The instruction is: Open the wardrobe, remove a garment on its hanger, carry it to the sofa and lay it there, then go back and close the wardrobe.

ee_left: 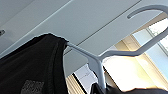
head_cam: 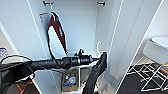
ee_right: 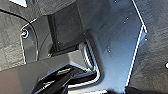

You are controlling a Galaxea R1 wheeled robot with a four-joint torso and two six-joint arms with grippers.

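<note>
Left gripper (head_cam: 98, 59) clamped on the hanger (head_cam: 99, 48), black garment (head_cam: 96, 72) drooping at 5 o'clock inside open wardrobe (head_cam: 82, 22); risk: trailing fabric catches door edge, slips off

Domestic room, clothes-storage corner.
Tall white wardrobe (head_cam: 120, 37) standing open, dark red garment (head_cam: 58, 32) hanging inside; white thin-legged chair (head_cam: 155, 53) on dark carpet.
</note>
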